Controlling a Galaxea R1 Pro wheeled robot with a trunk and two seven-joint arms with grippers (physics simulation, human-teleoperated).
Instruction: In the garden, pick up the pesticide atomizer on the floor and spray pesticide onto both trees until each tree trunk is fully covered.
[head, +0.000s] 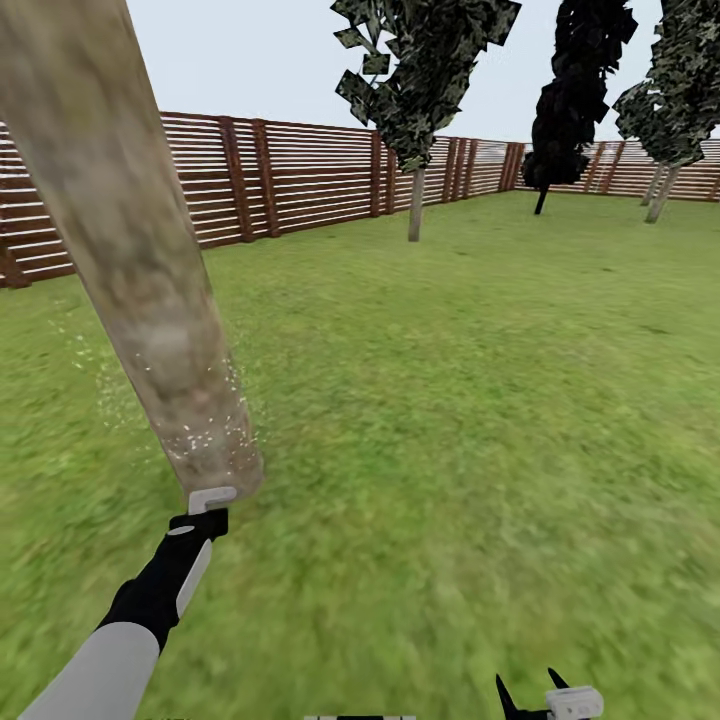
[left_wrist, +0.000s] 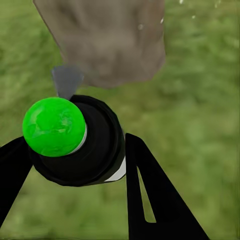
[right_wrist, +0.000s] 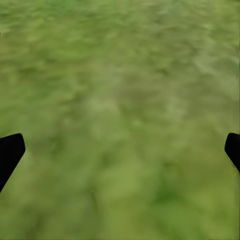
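My head camera looks forward and down over the lawn toward the far fence. My left wrist camera sits close to the near tree trunk, shared with the head view. My right wrist camera faces grass, close.

Flat, even daylight without clear shadows; the lawn renders smeared and blurry.

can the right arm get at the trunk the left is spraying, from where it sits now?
Probably not. The right claw hangs low over open grass, well off from the tree trunk. Nothing blocks it, but the left claw with the atomizer is already there.
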